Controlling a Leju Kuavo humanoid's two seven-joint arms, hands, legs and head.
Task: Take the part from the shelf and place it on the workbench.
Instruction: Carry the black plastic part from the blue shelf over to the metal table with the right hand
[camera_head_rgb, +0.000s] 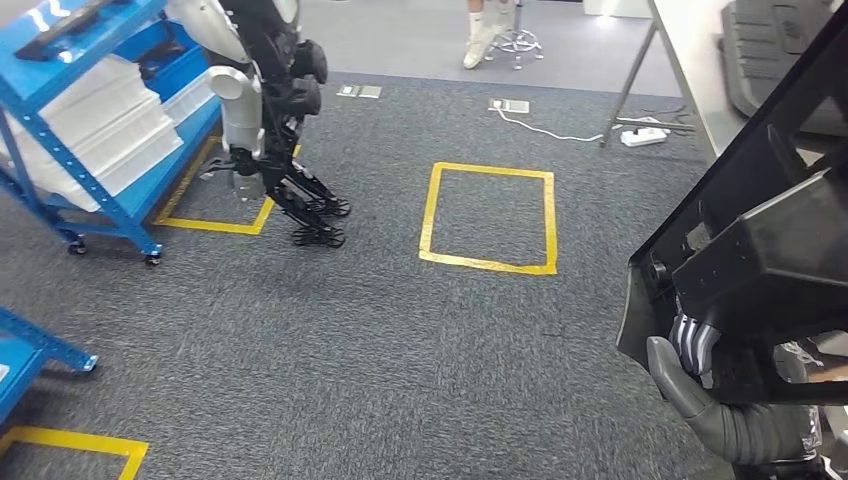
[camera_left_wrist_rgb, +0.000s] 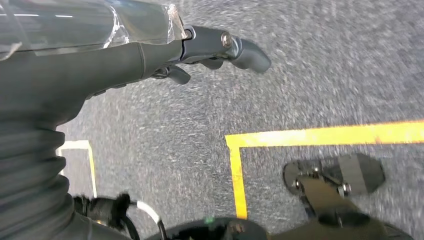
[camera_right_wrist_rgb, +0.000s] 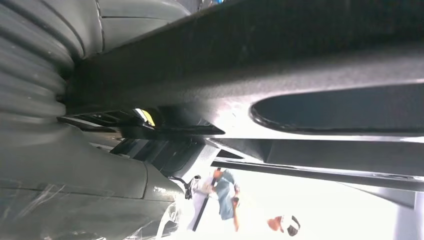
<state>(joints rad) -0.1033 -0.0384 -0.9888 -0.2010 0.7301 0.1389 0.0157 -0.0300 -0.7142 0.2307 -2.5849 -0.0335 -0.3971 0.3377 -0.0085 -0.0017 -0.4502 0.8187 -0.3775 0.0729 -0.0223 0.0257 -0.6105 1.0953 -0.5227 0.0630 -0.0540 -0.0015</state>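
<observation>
Fingers (camera_head_rgb: 695, 340) of right hand (camera_head_rgb: 720, 400) wrapped on lower edge of large black plastic part (camera_head_rgb: 770, 230), matte, angular, panel-shaped, carried at right of head view above grey speckled carpet (camera_head_rgb: 350, 350). Yellow tape square (camera_head_rgb: 488, 216) mid-floor, blue metal shelf (camera_head_rgb: 70, 120) with white trays at left, second humanoid robot (camera_head_rgb: 270, 110) standing beside it, grey workbench (camera_head_rgb: 690, 60) edge at upper right, white power strip (camera_head_rgb: 643, 136) under it. No readable writing. Left wrist view: left hand (camera_left_wrist_rgb: 200, 50) hanging over carpet, dark fingers loosely curled, holding nothing, yellow tape corner below. Right wrist view: ribbed grey cover pressed against smooth black part, grasping fingers hidden, bright blown-out background.
</observation>
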